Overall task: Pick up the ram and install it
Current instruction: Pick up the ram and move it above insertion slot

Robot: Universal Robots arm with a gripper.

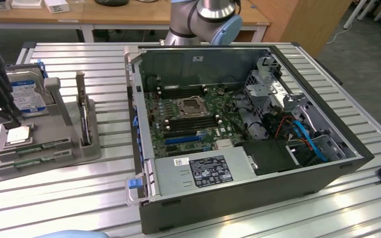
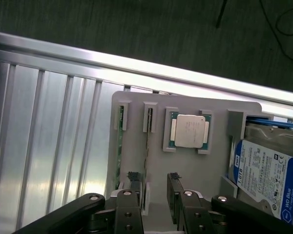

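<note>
The gripper [image 2: 154, 176] is hanging above the grey parts holder [image 2: 158, 161]. Its two black fingers [image 2: 133, 181] are standing well apart and gripping nothing. The ram [image 2: 147, 141] is sitting on edge in a narrow slot of that holder. It is showing as a long, thin green strip with a darker run along it. It is lying in line with the gap between the fingers, and neither finger is touching it.

A second ram stick [image 2: 119, 146] is standing in the neighbouring slot, on the side away from the CPU [image 2: 189, 130]. The CPU's square silver lid is resting just beside the ram, and a WD Blue hard drive [image 2: 263, 178] is sitting beyond it.

In the exterior view the holder is lying at nine o'clock from the open computer case [image 1: 243, 198] on the slatted aluminium table [image 1: 349, 208]. There the ram is lying at about five o'clock from the CPU. The motherboard [image 1: 190, 119] is lying exposed inside the case.
</note>
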